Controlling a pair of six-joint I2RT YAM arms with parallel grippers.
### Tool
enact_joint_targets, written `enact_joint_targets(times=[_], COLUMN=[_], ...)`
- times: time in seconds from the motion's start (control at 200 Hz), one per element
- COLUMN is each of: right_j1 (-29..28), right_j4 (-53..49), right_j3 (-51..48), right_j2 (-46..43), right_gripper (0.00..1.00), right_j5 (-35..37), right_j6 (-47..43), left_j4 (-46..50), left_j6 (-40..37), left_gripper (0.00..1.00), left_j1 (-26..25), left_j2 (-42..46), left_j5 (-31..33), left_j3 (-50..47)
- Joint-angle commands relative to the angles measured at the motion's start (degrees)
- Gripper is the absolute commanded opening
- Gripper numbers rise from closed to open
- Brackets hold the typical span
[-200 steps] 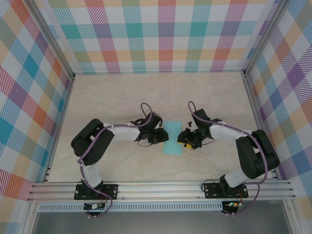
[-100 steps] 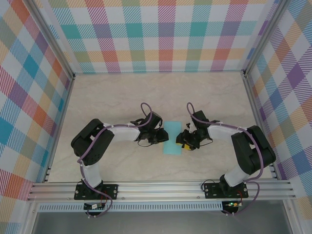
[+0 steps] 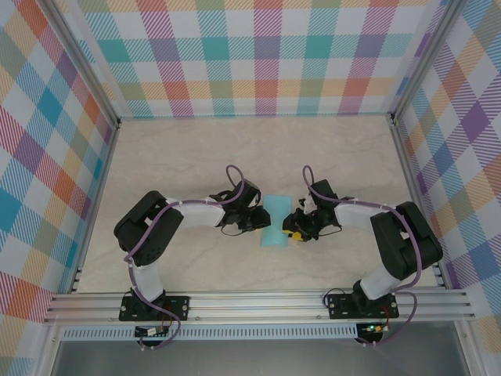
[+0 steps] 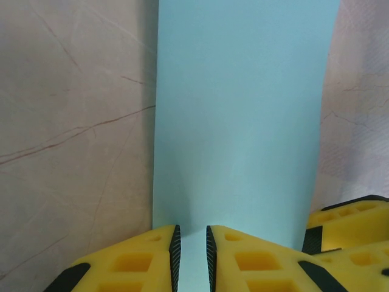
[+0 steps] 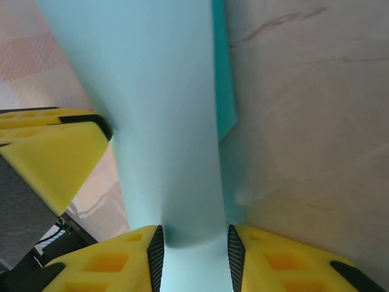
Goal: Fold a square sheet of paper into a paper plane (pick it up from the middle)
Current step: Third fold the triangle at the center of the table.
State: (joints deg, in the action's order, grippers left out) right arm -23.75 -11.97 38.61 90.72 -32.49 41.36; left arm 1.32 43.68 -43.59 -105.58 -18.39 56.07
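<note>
The light cyan sheet of paper (image 3: 275,213) lies mid-table as a narrow rectangle, drawn in at its waist between both grippers. My left gripper (image 3: 261,222) sits at its left edge. In the left wrist view the paper (image 4: 243,121) runs away from my left gripper (image 4: 191,228), whose jaws stand a narrow gap apart with paper showing between them. My right gripper (image 3: 293,228) is at the right edge. In the right wrist view the paper (image 5: 164,121) bulges up and passes between the open jaws of my right gripper (image 5: 194,230).
The marble-look table (image 3: 196,157) is walled by plaid panels on three sides, with an aluminium rail (image 3: 258,307) along the near edge. A finger of the left gripper (image 5: 55,158) shows at the left of the right wrist view.
My right gripper has shifted slightly left onto the paper's edge and its jaws have narrowed. The paper's waist has drawn in. The left arm has not moved.
</note>
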Motion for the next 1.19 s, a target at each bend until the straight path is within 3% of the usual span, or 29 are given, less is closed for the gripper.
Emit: enact_joint_targets(times=[0.0,0.455,0.775,1.19], right_j1=[-0.4,1.2,2.8,2.8], right_j4=[2.4,0.9,1.4,-0.2], right_j3=[0.0,5.8,7.9,7.8], right_j2=[-0.6,2.9,5.8,5.9], right_gripper=[0.36,0.47,0.48,0.26], right_j5=[-2.3,-0.8,-2.3,-2.3], right_j6=[0.2,-2.4,-4.1,-6.6], left_j4=[0.9,2.6,3.8,3.8], left_j6=[-0.3,-1.2,-1.8,-4.1], left_gripper=[0.21,0.21,0.21,0.25], left_j1=[-0.8,-0.7,-0.8,-0.9], left_j2=[0.5,0.3,0.4,6.4], left_j5=[0.3,0.7,1.3,3.6], left_j3=[0.3,0.3,-0.3,-2.3])
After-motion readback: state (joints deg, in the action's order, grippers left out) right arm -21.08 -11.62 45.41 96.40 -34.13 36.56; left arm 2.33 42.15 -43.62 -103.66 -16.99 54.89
